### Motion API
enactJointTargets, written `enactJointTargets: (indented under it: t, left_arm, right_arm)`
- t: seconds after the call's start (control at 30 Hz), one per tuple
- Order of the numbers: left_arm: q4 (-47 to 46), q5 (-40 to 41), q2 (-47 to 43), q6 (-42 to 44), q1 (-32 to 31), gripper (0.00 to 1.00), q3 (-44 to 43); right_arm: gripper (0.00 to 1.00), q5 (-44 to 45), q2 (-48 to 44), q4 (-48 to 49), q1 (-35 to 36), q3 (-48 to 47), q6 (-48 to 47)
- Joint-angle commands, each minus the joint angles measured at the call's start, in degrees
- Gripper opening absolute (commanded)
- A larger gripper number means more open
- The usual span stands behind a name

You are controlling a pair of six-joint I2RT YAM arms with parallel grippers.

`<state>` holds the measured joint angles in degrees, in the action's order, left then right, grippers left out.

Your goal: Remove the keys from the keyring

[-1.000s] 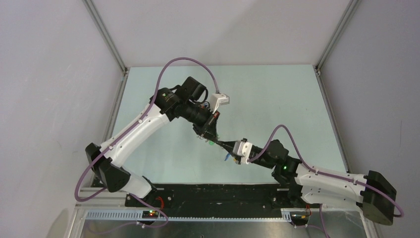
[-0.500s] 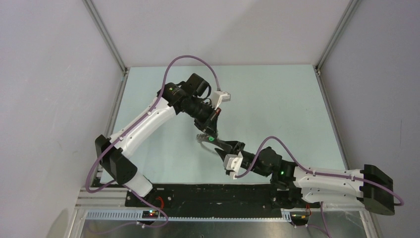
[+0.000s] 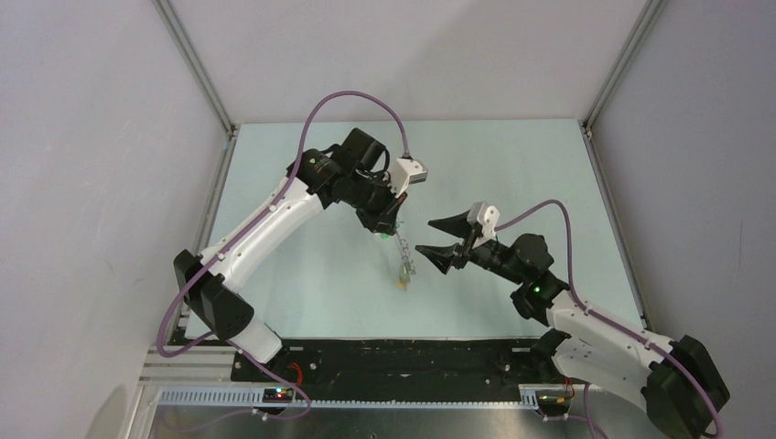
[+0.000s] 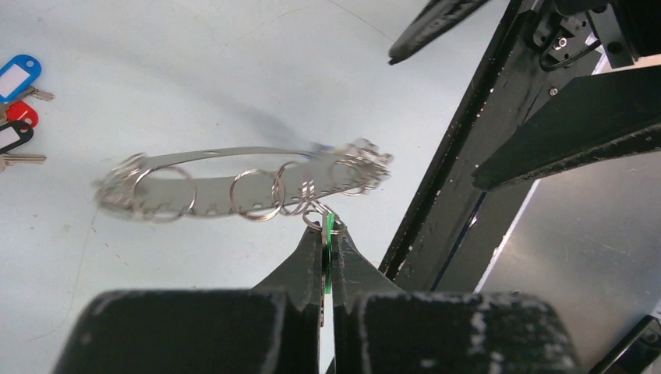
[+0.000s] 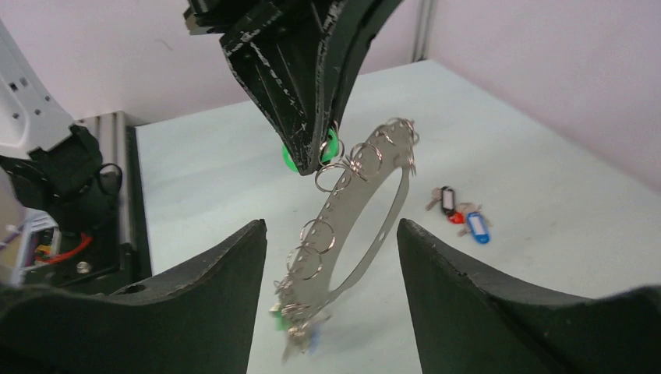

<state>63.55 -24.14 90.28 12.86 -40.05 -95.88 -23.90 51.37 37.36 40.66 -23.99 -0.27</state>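
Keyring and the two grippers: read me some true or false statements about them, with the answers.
1. The left gripper is shut on a green tag that hangs on the keyring. True.
2. The keyring lies flat on the table. False: it hangs from the left gripper.
3. The right gripper is clamped on the keyring. False: its jaws are wide apart and do not touch the hoop.
4. Some loose keys with blue, red and black heads lie on the table, apart from the keyring. True.
5. The keyring carries no small rings. False: several silvery ones line its edge.
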Motion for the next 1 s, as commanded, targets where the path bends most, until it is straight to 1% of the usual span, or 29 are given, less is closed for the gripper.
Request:
enactJointTargets:
  t: [0.0, 0.13, 0.3, 0.4, 0.53, 0.6, 0.67, 0.77, 0.83, 0.93, 0.97]
  left_arm:
    - [-1.7, 1.11, -2.18, 2.43, -0.68, 0.0, -2.03]
    - [-1.7, 1.4, -2.5, 2.53, -1.15, 0.0, -1.93]
    - [-1.65, 1.36, -3.16, 2.33, -1.76, 0.0, -1.69]
    - [-1.6, 1.46, -3.61, 2.27, -2.27, 0.0, -1.62]
    - [-1.67, 1.82, -4.28, 2.73, -2.64, 0.0, -1.36]
    - [-1.65, 2.07, -4.58, 2.98, -2.78, 0.0, -1.32]
    - [-1.65, 2.41, -4.66, 3.14, -2.83, 0.0, -1.52]
    - [-1.59, 2.63, -4.96, 3.33, -2.96, 0.0, -1.77]
    - [-1.62, 2.87, -5.12, 3.43, -3.03, 0.0, -1.86]
    - [-1.59, 3.34, -5.21, 3.25, -3.14, 0.0, -2.05]
    - [-1.59, 3.32, -5.29, 3.23, -3.11, 0.0, -2.04]
  right_arm:
    - [0.7, -7.11, 3.74, 7.76, -2.04, -0.96, 12.28]
    - [0.66, -8.08, 5.66, 9.36, -1.72, -0.97, 12.61]
    - [0.65, -7.64, 7.55, 11.39, -1.35, -0.97, 12.63]
    - [0.65, -6.2, 9.55, 13.61, -1.29, -1.04, 14.44]
    - [0.66, -3.11, 12.75, 17.4, -1.89, -1.06, 20.16]
    - [0.65, -2.33, 13.64, 19.62, -2.86, -1.12, 25.77]
    - [0.64, -2.1, 14.57, 19.61, -4.06, -1.91, 30.24]
    - [0.69, -13.82, 16.52, 16.43, -7.77, -5.35, 32.05]
    - [0.68, -17.93, 17.53, 18.55, -9.13, -5.95, 33.39]
    - [0.64, -19.18, 18.15, 20.77, -9.56, -6.04, 33.29]
    - [0.61, -19.65, 18.24, 20.93, -9.6, -6.1, 33.04]
